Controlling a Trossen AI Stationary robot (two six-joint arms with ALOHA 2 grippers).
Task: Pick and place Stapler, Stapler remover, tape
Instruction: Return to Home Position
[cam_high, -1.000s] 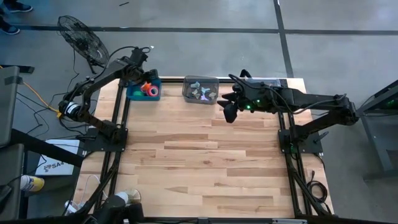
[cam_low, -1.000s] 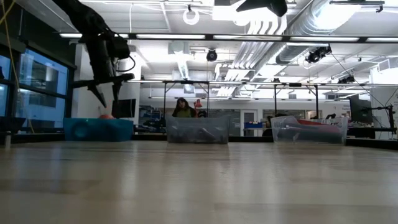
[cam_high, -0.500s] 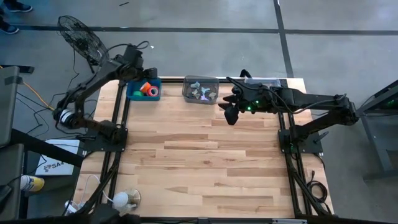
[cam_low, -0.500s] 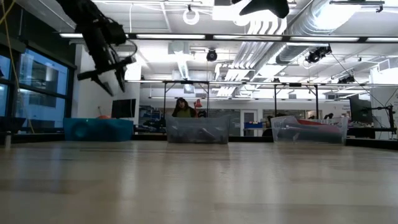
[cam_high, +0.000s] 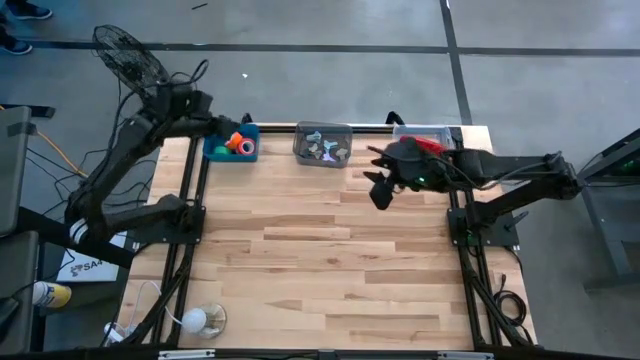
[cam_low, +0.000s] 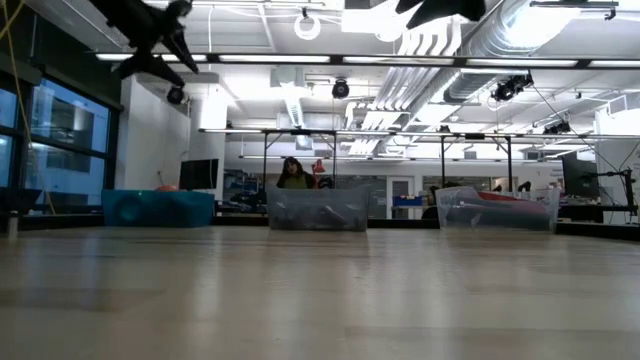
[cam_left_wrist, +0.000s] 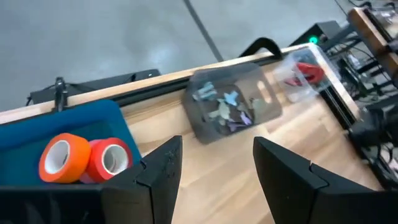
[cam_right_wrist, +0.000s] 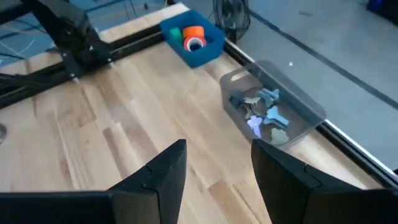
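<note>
The sorting looks finished, and the step in hand reads as the arms' return to rest. The left gripper (cam_left_wrist: 217, 140) hangs with its fingers spread and nothing between them, raised above the table's far corner. Just ahead of it and below sits the blue bin (cam_left_wrist: 37, 124), holding the orange tape (cam_left_wrist: 61, 158) and the red tape (cam_left_wrist: 111, 158) side by side, touching.

Beyond that gripper, and between the two grippers, stands the smoky grey bin (cam_high: 322, 143) with a pile of pale staple removers (cam_left_wrist: 222, 107) in it. The right gripper (cam_right_wrist: 219, 143) hovers just beside this bin, over bare wood, its fingers likewise apart and empty. Just behind it, by its wrist, the clear bin (cam_high: 425, 133) holds the red stapler (cam_left_wrist: 308, 71).

The next move, as I judge it, calls only for each arm to fold back toward its own base with its fingers empty, lifting clear of the bin rims so that nothing is nudged.

The table (cam_high: 330, 260) is pale wooden plank, level, with the three bins in a row along its far edge. Around it lies grey concrete floor, with a standing fan (cam_high: 130, 60) behind the left arm. The low view shows a bright workshop with strip lights and ducts, and a person (cam_low: 292, 173) far off behind the middle bin
</note>
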